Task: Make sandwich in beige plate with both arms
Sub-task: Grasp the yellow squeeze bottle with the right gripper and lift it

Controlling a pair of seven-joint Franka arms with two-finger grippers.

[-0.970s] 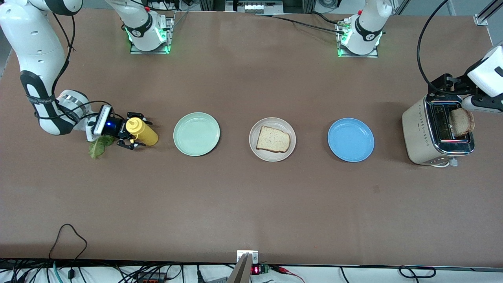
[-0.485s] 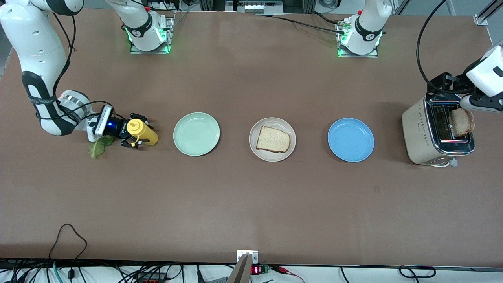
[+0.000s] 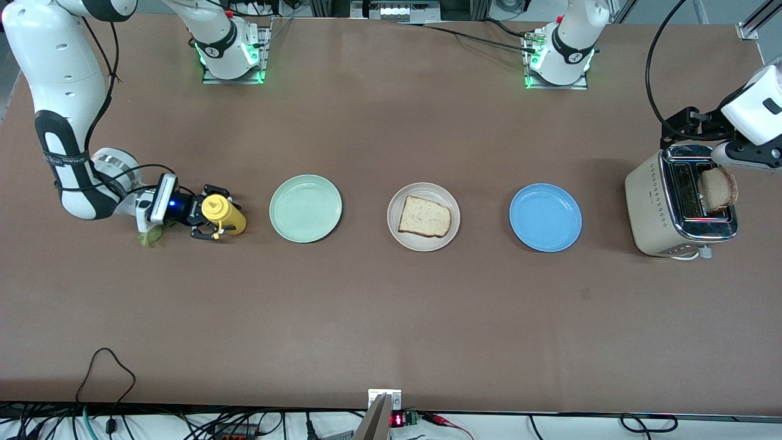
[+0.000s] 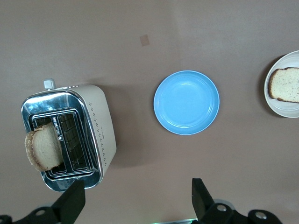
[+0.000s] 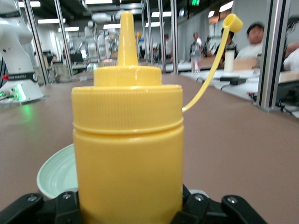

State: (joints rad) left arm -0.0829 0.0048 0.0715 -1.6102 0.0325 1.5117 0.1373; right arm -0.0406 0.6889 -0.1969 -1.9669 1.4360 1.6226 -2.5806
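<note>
Comparing with a second earlier, we are finding the right gripper now clamped on the yellow squeeze bottle, where its jaws were wide around it; sauce, we judge, is coming next. We are noting the lettuce leaf lying beside it at the desk's right-arm end. The left gripper is hanging released over the toaster. We are counting three plates, mint-green, beige plate mid-desk, blue; two bread slices, one on the beige plate, one in the toaster.
</note>
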